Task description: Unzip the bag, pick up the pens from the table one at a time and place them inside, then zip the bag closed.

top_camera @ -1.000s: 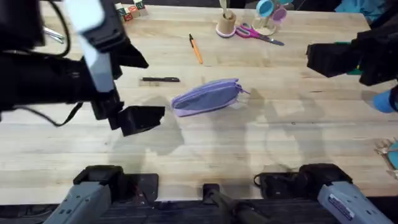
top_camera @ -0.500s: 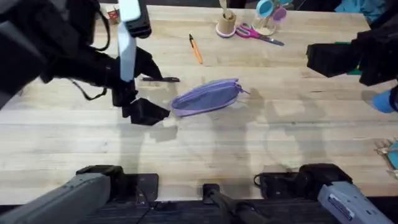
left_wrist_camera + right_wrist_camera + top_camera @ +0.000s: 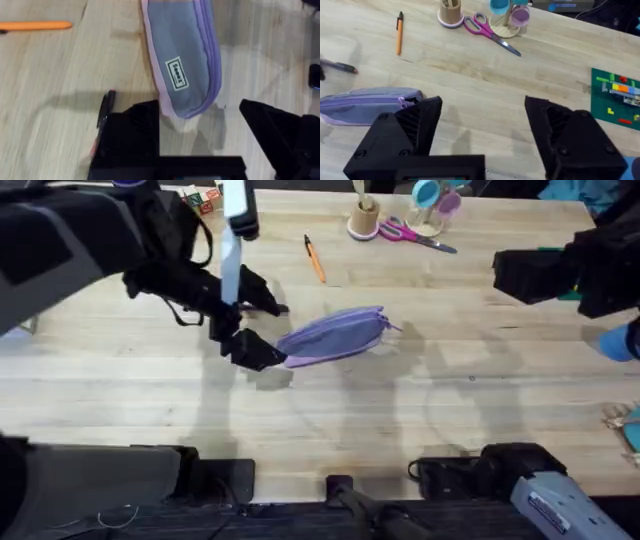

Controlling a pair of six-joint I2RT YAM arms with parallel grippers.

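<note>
- The left gripper (image 3: 262, 356) sits low over the table (image 3: 330, 415), its fingers spread wide around the near end of the bag (image 3: 333, 336) without closing on it.
- In the left wrist view the left gripper (image 3: 200, 127) frames that rounded end of the bag (image 3: 182, 55): grey side panel with a small label facing up, purple zipper edge along one side.
- The black pen (image 3: 262, 307) lies just behind the left gripper, partly covered by the arm; a dark slim shape beside one finger in the wrist view (image 3: 105, 107) is probably this pen.
- The orange pen (image 3: 315, 260) lies farther off, beyond the bag, well apart from both grippers.
- The right gripper (image 3: 525, 275) hovers off to the bag's far side, empty, its fingers parted.
- Its wrist view shows the right gripper (image 3: 482, 130) with the bag's zipper end (image 3: 370, 102) just beside one finger, the orange pen (image 3: 399, 32) and the scissors (image 3: 490, 34) farther out.
</note>
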